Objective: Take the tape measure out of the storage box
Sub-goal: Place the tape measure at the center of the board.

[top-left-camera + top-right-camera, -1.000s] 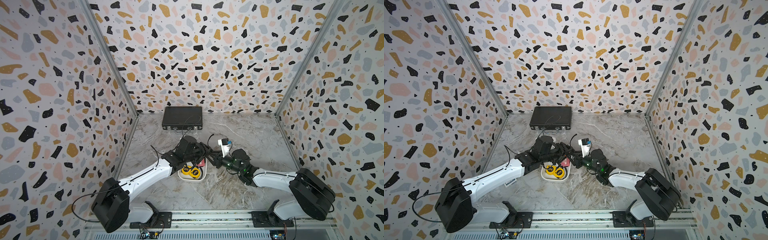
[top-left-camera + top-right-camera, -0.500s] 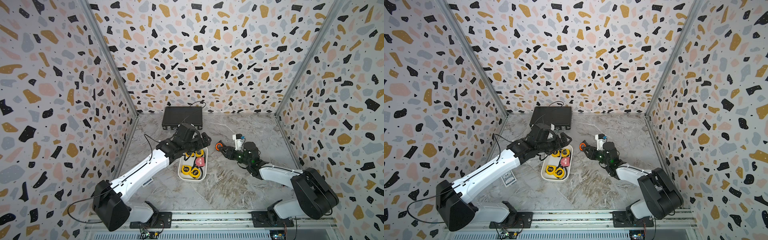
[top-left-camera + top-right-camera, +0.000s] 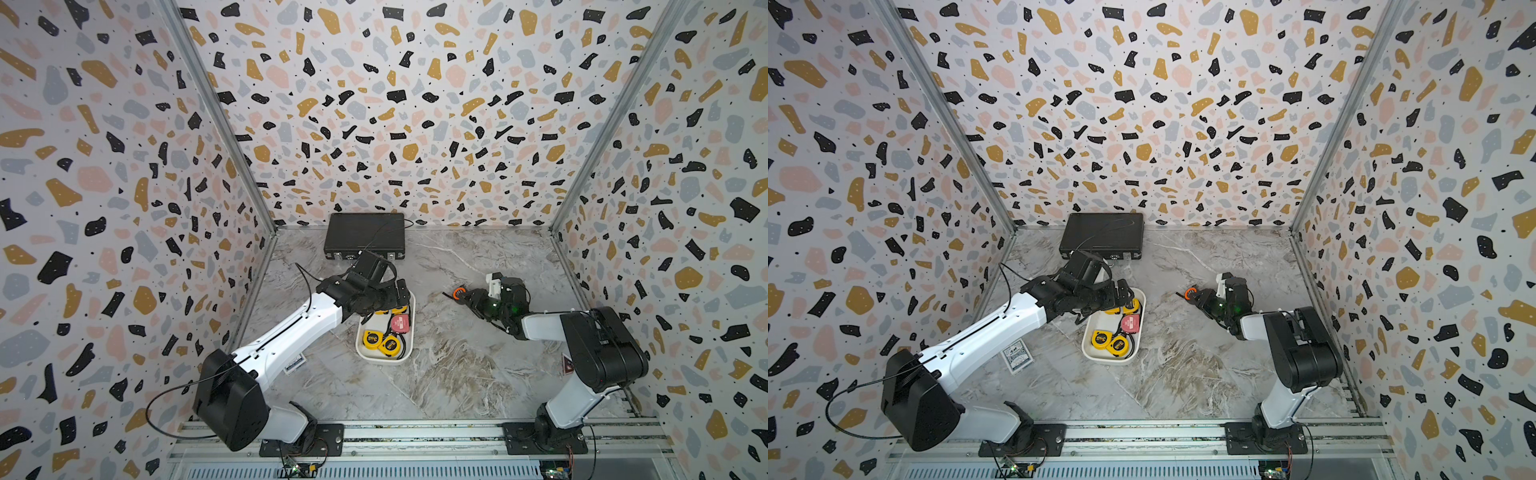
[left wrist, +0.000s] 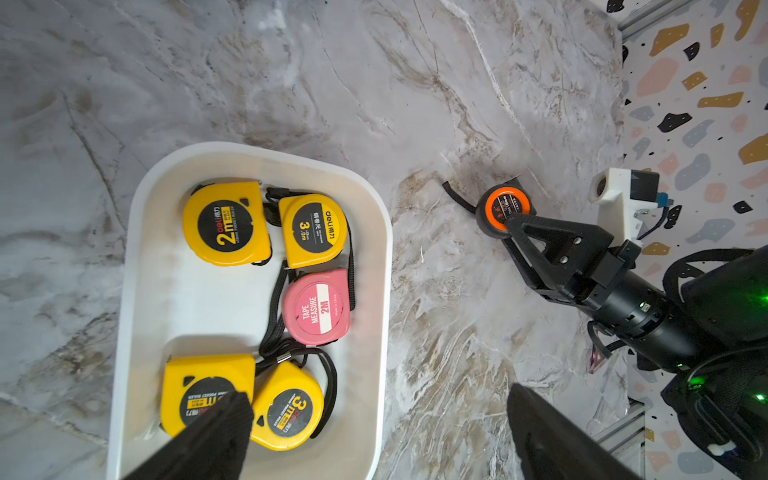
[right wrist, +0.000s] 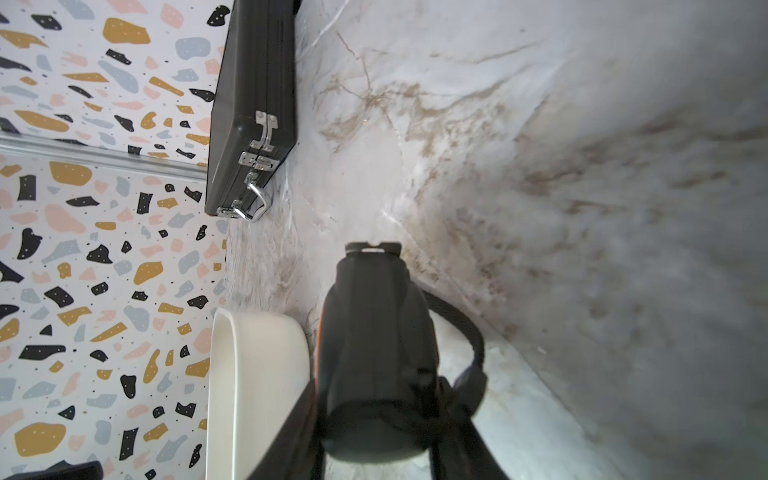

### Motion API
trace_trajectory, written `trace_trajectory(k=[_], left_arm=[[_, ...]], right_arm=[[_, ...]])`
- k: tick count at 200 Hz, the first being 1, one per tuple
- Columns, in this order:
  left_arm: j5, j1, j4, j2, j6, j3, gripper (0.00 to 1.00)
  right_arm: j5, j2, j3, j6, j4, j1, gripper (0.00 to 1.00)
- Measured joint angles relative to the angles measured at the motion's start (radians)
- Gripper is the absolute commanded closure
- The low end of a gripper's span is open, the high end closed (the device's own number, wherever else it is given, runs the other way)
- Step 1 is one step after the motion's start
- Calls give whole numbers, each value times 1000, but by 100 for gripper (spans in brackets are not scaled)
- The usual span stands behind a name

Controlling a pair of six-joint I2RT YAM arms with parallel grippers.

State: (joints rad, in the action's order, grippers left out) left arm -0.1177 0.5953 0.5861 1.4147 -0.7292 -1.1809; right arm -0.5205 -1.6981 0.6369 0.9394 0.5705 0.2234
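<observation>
Right tool is clamped on the black-and-orange tape measure, low over the surface well clear of the storage box, likely for set-down; left tool gapes empty above the box.

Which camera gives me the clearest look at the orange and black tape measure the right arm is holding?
The left wrist view: the orange and black tape measure shows its orange face, pinched by the right gripper outside the storage box. The right wrist view shows only its dark edge up close. In both top views it is small.
</observation>
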Motion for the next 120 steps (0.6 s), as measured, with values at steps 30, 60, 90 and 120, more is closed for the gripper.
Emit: trace_trajectory(k=[30,60,90,120], left_arm=[[-5,-5,12,25,13,2,0],[-14,-11,21,44,16,8,0],[-23,-14,31,58,16,14,0],[-23,-17,45,61,23,19,0]], right_arm=[[-22,-34,29,14,-31,-8,80],[-32,-43,35,18,-65,-8,67],[-32,-40,38,11,-101,-9,45],[-25,-14,40,-3,-161,-9,29]])
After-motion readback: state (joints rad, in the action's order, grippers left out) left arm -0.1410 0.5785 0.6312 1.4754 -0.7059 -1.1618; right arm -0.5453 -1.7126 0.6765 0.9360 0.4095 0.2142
